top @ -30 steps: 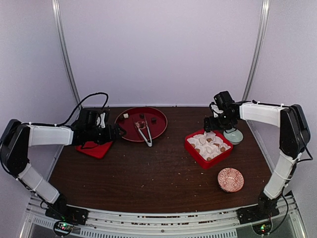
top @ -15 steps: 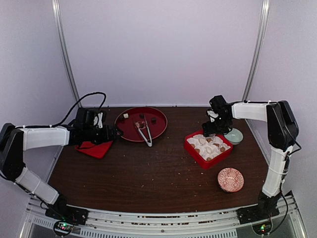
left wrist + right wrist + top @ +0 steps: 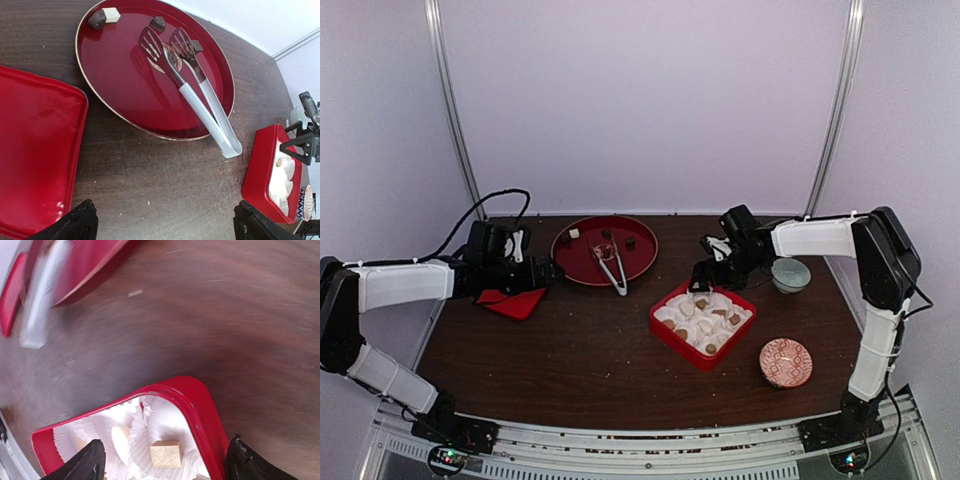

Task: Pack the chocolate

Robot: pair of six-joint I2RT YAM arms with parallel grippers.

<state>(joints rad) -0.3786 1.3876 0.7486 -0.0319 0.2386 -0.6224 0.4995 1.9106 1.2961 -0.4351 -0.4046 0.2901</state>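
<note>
Plainly, the chocolate (image 3: 97,19) sits in two places — a few dark pieces and one white cube on the round red plate (image 3: 107,95), where the tongs (image 3: 200,100) lie (handle end past the rim), and more in paper cups (image 3: 160,422) inside the red box (image 3: 205,412); the left gripper (image 3: 165,212) hangs low near the plate, jaws spread wide, empty; the right gripper (image 3: 166,442) is at the box's far corner — fingers wide apart, gripping nothing.
</note>
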